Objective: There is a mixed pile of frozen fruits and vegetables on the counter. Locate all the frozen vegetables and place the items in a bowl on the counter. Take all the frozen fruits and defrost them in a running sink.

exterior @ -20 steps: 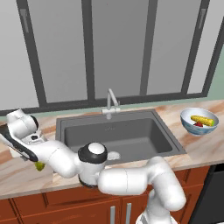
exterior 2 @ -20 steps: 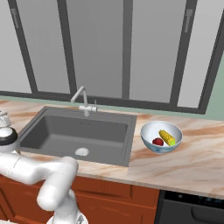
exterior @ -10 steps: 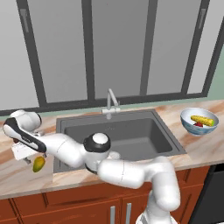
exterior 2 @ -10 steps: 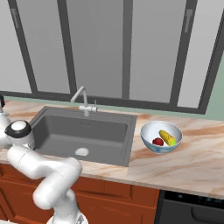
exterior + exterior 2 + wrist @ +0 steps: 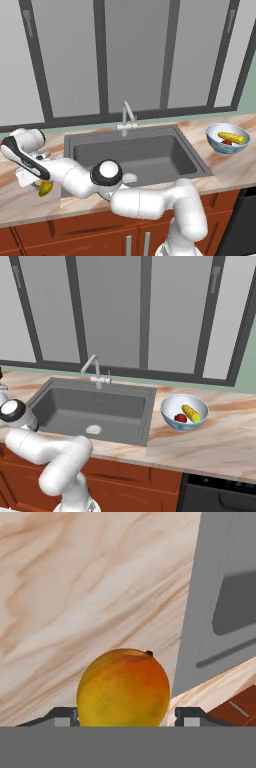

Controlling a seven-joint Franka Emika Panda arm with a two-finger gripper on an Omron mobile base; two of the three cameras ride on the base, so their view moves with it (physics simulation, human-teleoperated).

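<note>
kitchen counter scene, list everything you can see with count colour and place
counter: one, beige-pink marbled, over reddish-brown cabinets
sink: one, dark grey, set in the counter
tap: one, silver, behind the sink
bowl: one, pale blue-white, on the counter right of the sink
corn cob: one, yellow, in the bowl
red ball: one, in the bowl beside the cob
mango: one, yellow-orange, on the counter left of the sink, between the fingertips
gripper: one, dark tips either side of the mango

No readable text, label, brand, number or sign appears on anything in these views.
</note>
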